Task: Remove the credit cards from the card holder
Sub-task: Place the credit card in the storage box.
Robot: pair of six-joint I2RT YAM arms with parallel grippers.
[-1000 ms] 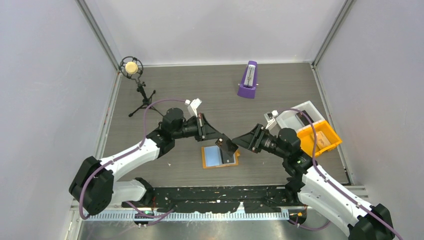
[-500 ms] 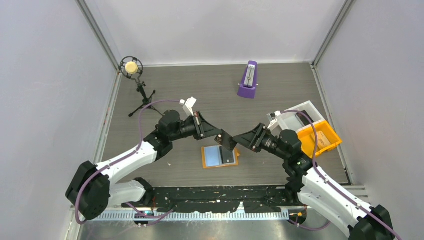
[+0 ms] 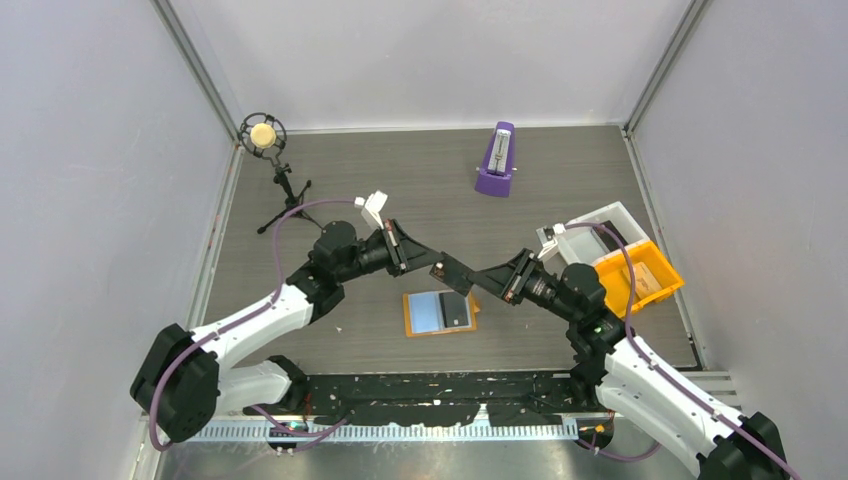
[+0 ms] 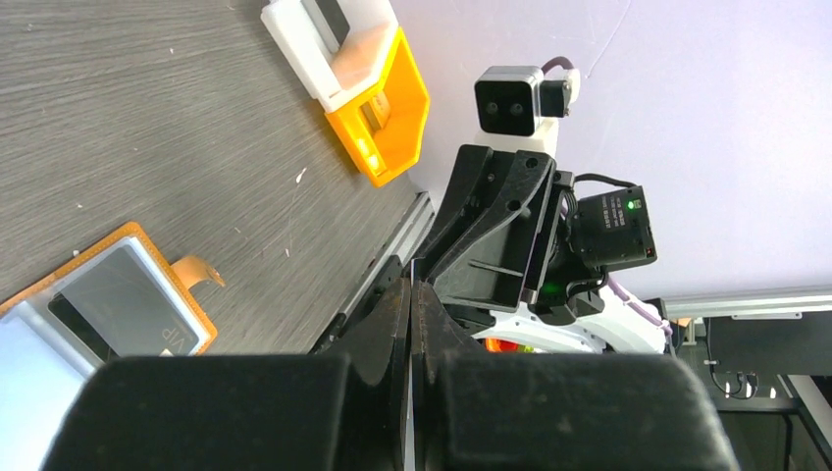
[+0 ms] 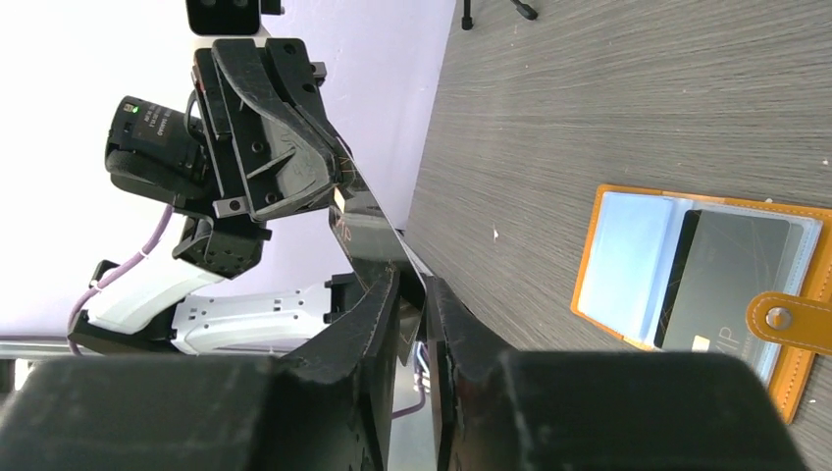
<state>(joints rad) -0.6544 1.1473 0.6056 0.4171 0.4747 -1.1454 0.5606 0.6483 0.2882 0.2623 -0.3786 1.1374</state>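
L claw [image 4: 411,291] is pinched nearly shut on one end of a black card [image 3: 452,272], and R claw [image 5: 412,285] is closing on the other end. The card hangs in the air btwn them, above the card holder [image 5: 800,324], which lies open on the table [image 3: 380,180]. A 2nd black card [image 5: 731,275] sits in its pockets. Looks like a handover: one claw should release only once the other is firm, w/ no twisting.

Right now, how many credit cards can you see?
2: dark card in the left gripper, black card in the card holder. Pockets may hide more.
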